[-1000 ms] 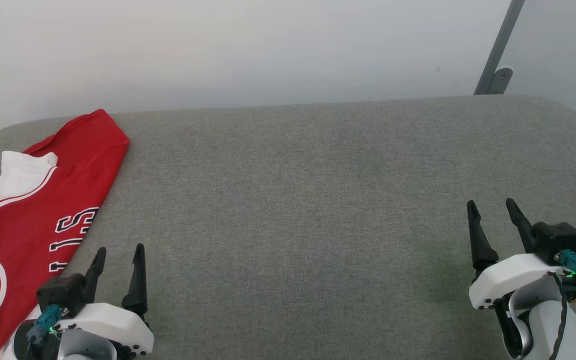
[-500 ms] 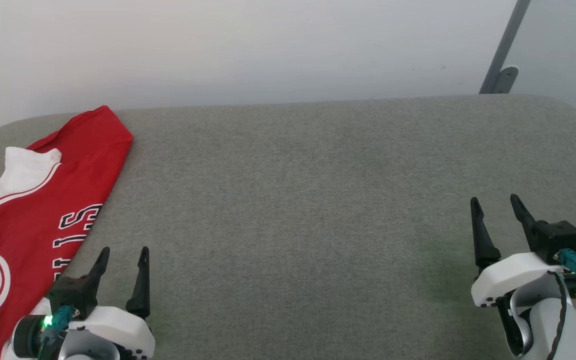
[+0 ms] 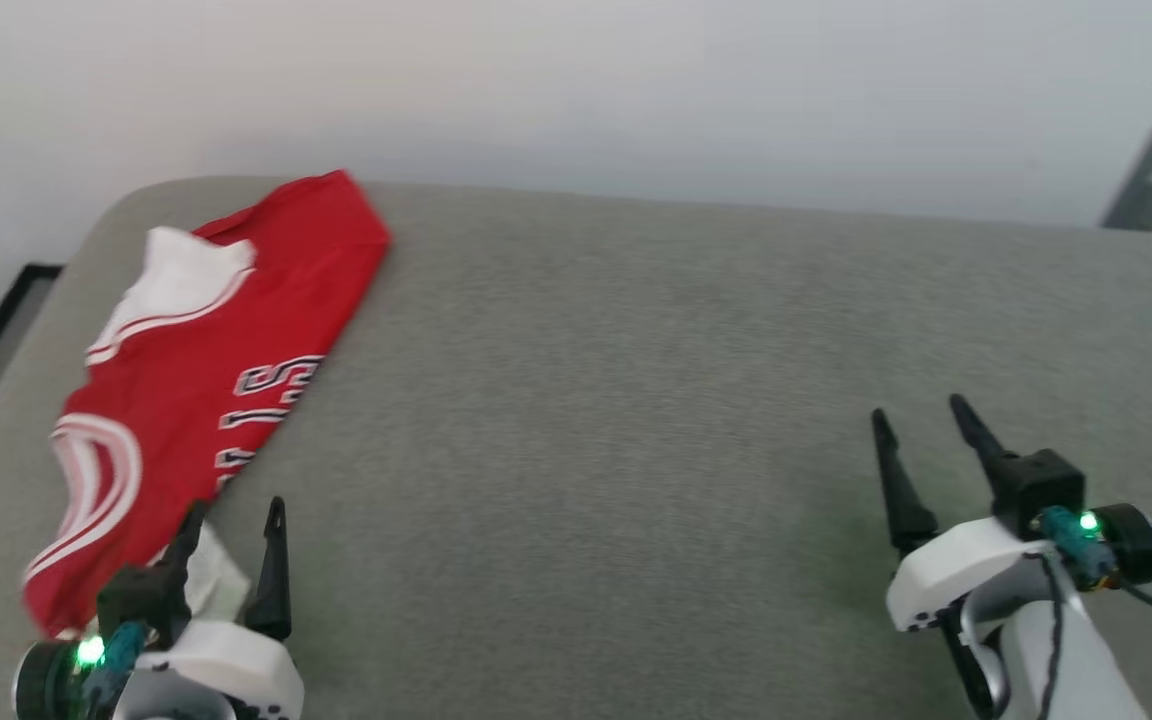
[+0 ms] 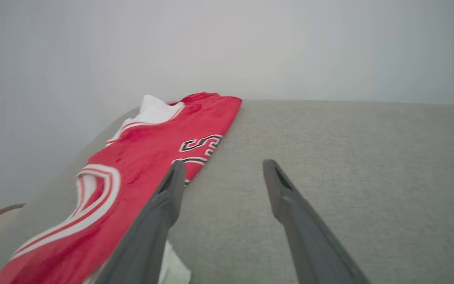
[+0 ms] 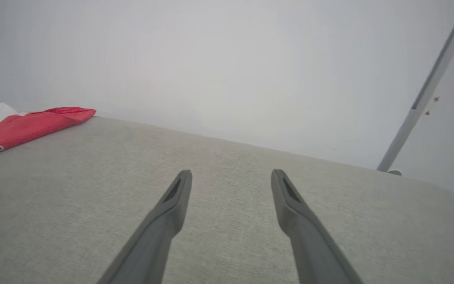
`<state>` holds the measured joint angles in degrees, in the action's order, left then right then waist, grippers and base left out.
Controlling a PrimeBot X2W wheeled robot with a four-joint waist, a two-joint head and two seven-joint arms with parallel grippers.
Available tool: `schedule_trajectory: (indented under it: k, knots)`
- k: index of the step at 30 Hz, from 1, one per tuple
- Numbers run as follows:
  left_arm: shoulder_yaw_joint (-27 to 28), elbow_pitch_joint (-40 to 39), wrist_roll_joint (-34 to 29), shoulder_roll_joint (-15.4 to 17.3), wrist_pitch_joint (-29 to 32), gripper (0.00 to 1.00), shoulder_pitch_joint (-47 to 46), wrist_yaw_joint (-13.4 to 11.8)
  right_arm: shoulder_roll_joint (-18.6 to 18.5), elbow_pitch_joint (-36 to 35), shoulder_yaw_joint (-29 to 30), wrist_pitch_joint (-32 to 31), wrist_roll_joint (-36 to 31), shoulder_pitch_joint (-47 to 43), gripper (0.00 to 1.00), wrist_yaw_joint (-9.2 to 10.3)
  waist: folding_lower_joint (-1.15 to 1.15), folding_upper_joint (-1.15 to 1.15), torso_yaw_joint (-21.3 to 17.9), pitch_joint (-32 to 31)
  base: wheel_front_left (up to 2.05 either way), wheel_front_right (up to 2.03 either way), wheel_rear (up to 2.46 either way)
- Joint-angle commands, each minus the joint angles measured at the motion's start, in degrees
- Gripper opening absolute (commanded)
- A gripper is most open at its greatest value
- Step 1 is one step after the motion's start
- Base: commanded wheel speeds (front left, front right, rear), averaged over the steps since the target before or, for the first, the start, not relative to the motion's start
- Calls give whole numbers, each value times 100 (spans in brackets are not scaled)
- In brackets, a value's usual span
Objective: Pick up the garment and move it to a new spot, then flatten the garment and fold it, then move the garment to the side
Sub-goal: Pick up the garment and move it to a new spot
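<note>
Head cam has swung left since a second ago, so the garment shows nearly whole at the left end of the grey cushion, lettering blurry and near corner hidden behind the left gripper, which like the right gripper gapes wide, empty.

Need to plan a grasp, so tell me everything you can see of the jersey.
The jersey is red, smooth-looking cloth with a white sleeve and striped trim at its far end, a white-striped neck curve, and black-and-white lettering cut off along its right fold. It lies roughly doubled over, flat and slanting, on the grey surface near its far left corner. A white bit peeks out at the near end beside the open left gripper; contact there is unclear.
</note>
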<state>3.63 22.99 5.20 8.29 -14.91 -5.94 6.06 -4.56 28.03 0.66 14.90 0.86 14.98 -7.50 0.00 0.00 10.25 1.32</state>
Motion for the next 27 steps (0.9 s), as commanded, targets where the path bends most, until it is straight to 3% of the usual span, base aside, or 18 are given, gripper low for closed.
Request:
schedule_trajectory:
  k: [1, 15, 27]
  knots:
    - [30, -16, -99, -13, -42, 100, 86, -10, 27, 11, -33, 42, -63, 18, 100, 1, 0, 0, 334, 2, 0, 0, 0]
    - [372, -278, -107, -275, -37, 100, 561, -70, 154, 205, -806, 38, 260, -90, 100, 2, 0, 0, 1826, -181, 0, 0, 0]
    - [565, -432, 24, -415, -37, 100, 721, 0, 158, 335, -1227, 38, 529, 111, 100, 2, 0, 0, 1835, -206, 0, 0, 0]
